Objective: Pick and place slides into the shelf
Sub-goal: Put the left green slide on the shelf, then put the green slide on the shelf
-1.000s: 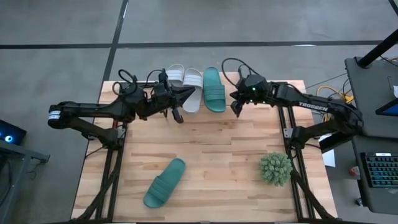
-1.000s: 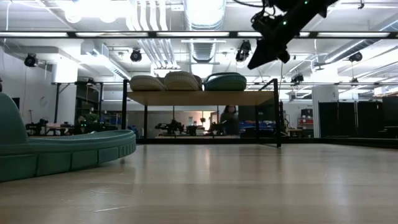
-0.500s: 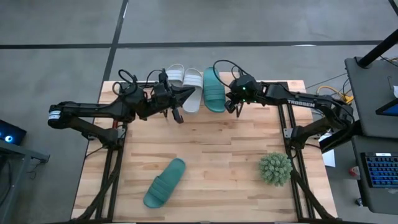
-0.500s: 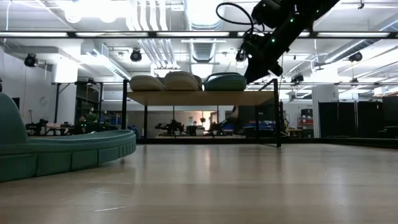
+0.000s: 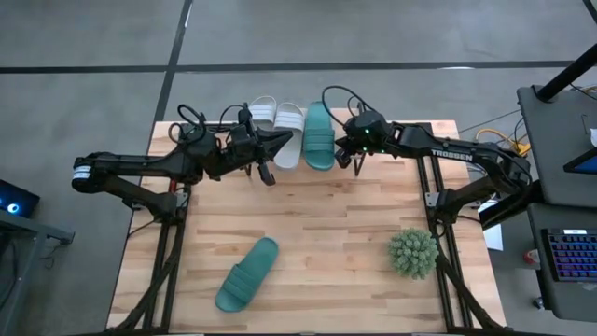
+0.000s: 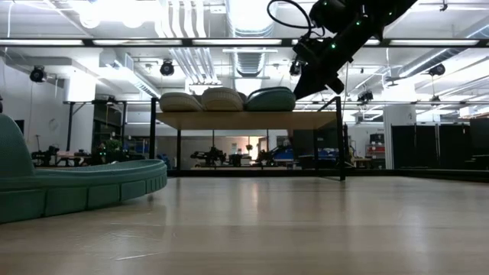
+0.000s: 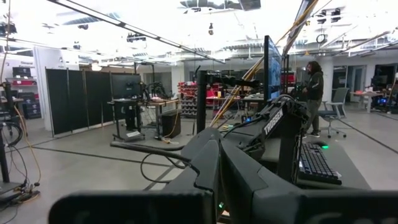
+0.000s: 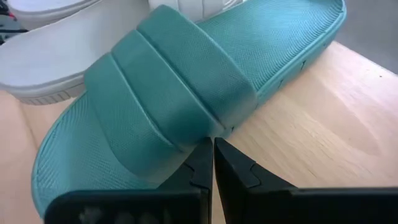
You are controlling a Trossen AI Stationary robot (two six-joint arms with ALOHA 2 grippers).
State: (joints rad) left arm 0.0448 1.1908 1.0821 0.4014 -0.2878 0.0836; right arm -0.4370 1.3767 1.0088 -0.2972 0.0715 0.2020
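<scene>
On the shelf (image 5: 364,131): three slides are lined up; the teal slide (image 5: 319,136) is nudged by the closed right gripper (image 5: 346,157).
At the front left: the second teal slide (image 5: 247,273) is left on the table.
Handling: light, soft foam is judged; the ribbed strap is best pinched.
Left gripper (image 5: 268,175): closed, empty.

A teal slide (image 8: 186,99) lies slantwise on the shelf's (image 8: 323,130) pale wood, ribbed strap up. The right gripper (image 8: 211,163) has its dark fingers pressed together, tips touching the slide's side edge just under the strap. A white slide (image 8: 50,62) lies beside the teal one
</scene>
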